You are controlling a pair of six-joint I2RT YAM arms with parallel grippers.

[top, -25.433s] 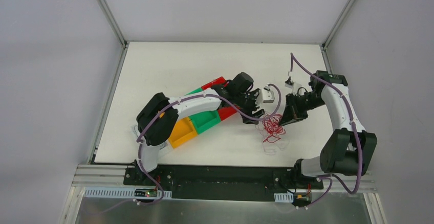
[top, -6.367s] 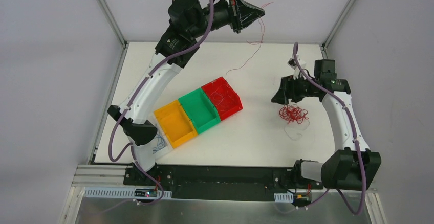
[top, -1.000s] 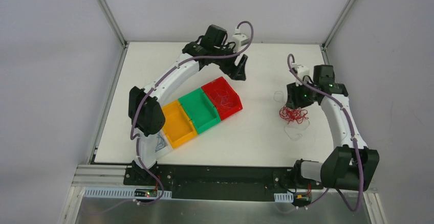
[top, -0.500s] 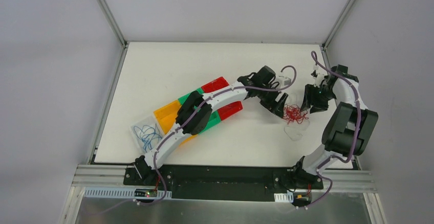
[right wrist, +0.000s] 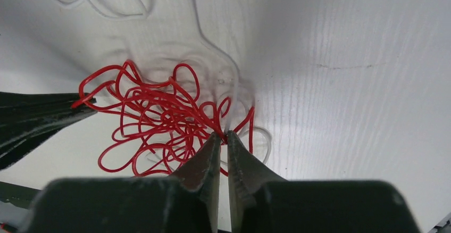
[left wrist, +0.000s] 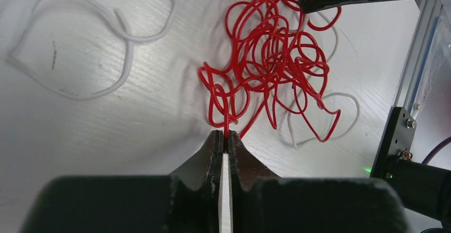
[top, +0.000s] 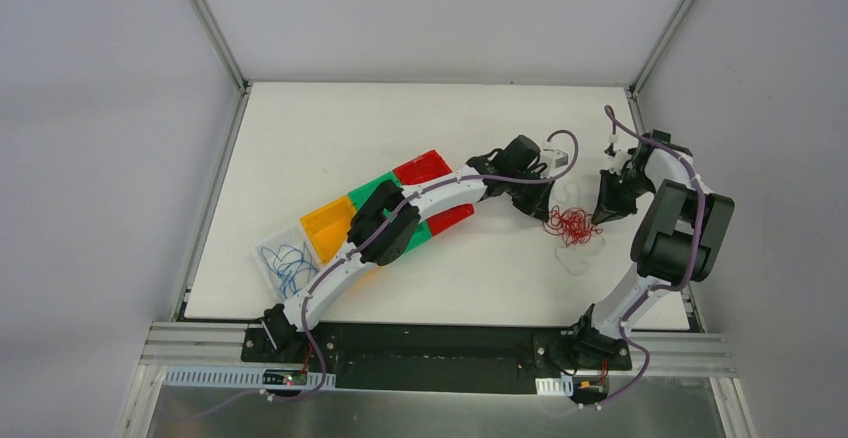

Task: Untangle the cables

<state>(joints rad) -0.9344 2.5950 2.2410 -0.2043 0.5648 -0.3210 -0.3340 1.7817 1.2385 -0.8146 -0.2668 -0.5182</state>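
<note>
Several hair-fine red cables [left wrist: 268,57] lie knotted in one loose ball on the table [top: 330,128], right of centre, with a white cable [left wrist: 129,49] looping under and beside them. They look nearly weightless, soft and springy. Each strand holds its curl, so loops will likely hook on one another and spring back when let go. A hard pull through the core would probably tighten the knot, and so thin a wire could slip from a pinch. The best place to take hold seems to be an outer loop or a free end at the rim of the ball, drawn away slowly while the rest is held down. The left gripper [left wrist: 224,137] has its fingers pressed together on one such loop at the ball's edge. The right gripper [right wrist: 222,137] stands at the opposite edge, its fingers all but touching, and red strands run in between the tips, so it appears to pinch them as well. The two face each other across the ball, which suits pulling it apart. Further left sit a red bin [top: 422,166], a green bin [top: 368,189] and an orange bin [top: 322,223] in a slanting row. The left arm crosses over them, and what they hold cannot be made out. Beside the orange bin a clear tray [top: 264,250] holds curly blue cables [top: 290,261].
</note>
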